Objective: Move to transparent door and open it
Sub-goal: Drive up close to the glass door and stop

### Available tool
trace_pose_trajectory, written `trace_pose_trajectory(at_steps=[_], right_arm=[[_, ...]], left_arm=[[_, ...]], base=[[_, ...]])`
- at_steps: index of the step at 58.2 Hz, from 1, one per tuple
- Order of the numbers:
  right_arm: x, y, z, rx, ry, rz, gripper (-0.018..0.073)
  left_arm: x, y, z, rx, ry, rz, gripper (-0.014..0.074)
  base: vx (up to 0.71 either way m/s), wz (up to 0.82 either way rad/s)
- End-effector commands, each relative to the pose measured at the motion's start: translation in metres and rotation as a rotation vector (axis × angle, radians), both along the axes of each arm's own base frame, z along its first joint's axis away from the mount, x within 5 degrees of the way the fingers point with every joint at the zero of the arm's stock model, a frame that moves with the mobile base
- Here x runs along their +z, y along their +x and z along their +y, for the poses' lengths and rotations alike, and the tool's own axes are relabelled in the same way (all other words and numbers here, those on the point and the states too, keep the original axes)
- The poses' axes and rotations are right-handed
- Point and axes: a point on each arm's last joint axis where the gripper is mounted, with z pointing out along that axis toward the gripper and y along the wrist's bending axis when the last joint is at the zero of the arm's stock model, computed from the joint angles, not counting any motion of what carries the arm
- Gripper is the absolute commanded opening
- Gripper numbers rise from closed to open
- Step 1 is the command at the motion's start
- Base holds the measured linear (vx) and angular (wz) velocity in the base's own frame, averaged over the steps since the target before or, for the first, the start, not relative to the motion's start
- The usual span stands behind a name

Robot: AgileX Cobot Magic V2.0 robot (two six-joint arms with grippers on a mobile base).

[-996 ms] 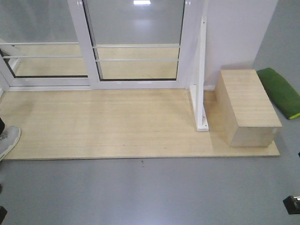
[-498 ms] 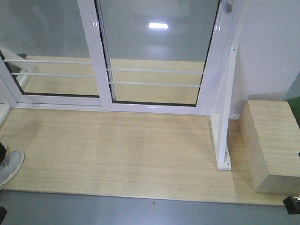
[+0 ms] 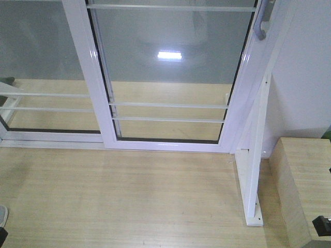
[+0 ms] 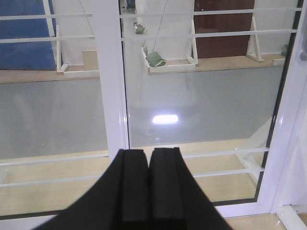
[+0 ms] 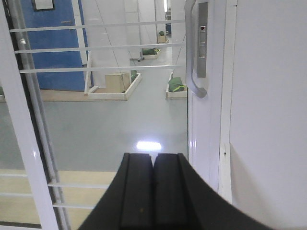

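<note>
The transparent door fills the upper middle of the front view: clear glass in a white frame, two thin white bars low down, shut against the right jamb. Its curved grey handle shows at the top right stile. In the right wrist view the handle hangs above and right of my right gripper, which is shut and empty, well short of the door. My left gripper is shut too, holding nothing, and points at the door's left stile and glass.
A white post with a diagonal brace stands on the wooden platform right of the door. A pale wooden box sits beyond it, below a white wall. A handle-less glass panel lies left. A shoe tip shows at the left edge.
The front view has closed in on the door: it looms larger, its handle has come into view, and the grey floor, platform edge and most of the shoe have slid out of frame.
</note>
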Motion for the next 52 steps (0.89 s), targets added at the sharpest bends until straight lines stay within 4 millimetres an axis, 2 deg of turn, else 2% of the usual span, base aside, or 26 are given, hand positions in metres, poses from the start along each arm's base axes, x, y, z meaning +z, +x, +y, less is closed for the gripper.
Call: trace_pose_trajectory(at_steps=[1,32,52], right_arm=[[0.0066,-0.001,-0.001,-0.011,0.002,-0.089,-0.0005],[0.0066,-0.001,-0.001,-0.011,0.002,-0.089,-0.0005],[0.0064,-0.001,-0.0011,-0.014,0.002,-0.088,-0.0005]], left_arm=[[0.0054,-0.0001,0.0003,0.002,-0.03,-0.081,0.0003],[0.0054,-0.0001,0.0003,0.002,-0.03,-0.081,0.0003],[0.0054,-0.0002,0.0001,-0.001,-0.03,-0.081,0.0003]], base=[[0.4,-0.08],[0.35,-0.06],[0.23,-0.08]])
